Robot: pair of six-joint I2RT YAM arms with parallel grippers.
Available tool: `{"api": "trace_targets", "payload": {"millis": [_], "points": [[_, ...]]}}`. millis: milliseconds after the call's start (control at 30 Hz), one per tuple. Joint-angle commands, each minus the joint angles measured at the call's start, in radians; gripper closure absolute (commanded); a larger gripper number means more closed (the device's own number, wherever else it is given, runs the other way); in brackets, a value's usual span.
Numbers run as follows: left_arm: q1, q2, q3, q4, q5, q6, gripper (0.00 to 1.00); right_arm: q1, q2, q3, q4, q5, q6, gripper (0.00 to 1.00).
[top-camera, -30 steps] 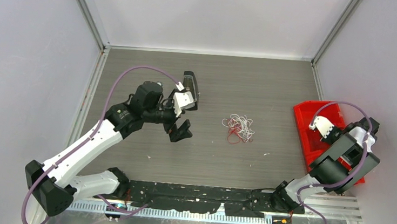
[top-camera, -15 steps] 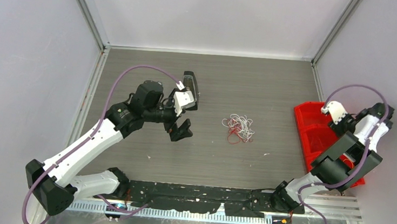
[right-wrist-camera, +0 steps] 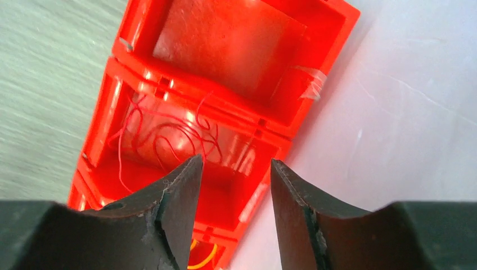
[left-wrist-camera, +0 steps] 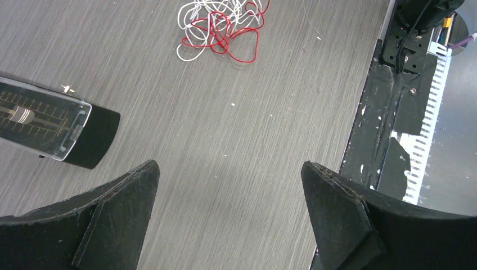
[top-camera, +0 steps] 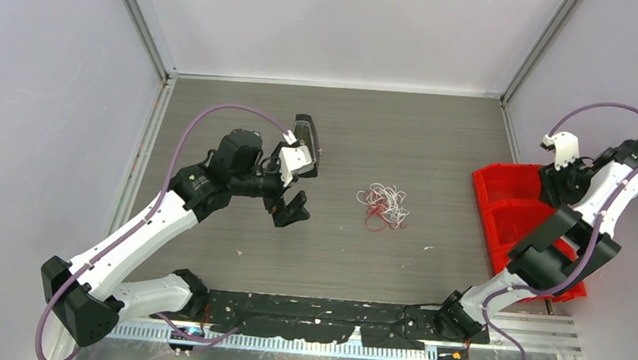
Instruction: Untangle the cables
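The tangle of cables (top-camera: 383, 206) lies mid-bench (top-camera: 347, 121), untouched. At its nine o'clock the left claw (left-wrist-camera: 228, 169) hasn't budged, jaws wide apart. Out at three o'clock, the right claw (right-wrist-camera: 235, 163) has risen off the red bin (top-camera: 497, 180), apart and empty. One red cable (right-wrist-camera: 169, 138) is delivered, and the rest looks next.

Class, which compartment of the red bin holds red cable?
The middle compartment, under the right gripper, holds the red cable; the far compartment looks bare, the nearest one shows yellow.
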Motion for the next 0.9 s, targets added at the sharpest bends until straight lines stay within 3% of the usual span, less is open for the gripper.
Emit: {"api": "trace_targets", "payload": {"millis": [0, 367, 867], "points": [[0.003, -0.001, 0.039, 0.022, 0.013, 0.005, 0.01, 0.030, 0.091, 0.083, -0.038, -0.051, 0.266, 0.47], [0.004, -0.003, 0.031, 0.023, 0.008, 0.006, 0.00, 0.095, 0.097, -0.017, 0.151, 0.004, 0.478, 0.51], [0.003, -0.012, 0.024, 0.022, -0.001, 0.013, 0.00, 0.114, 0.150, -0.065, 0.232, 0.087, 0.499, 0.60]]}}
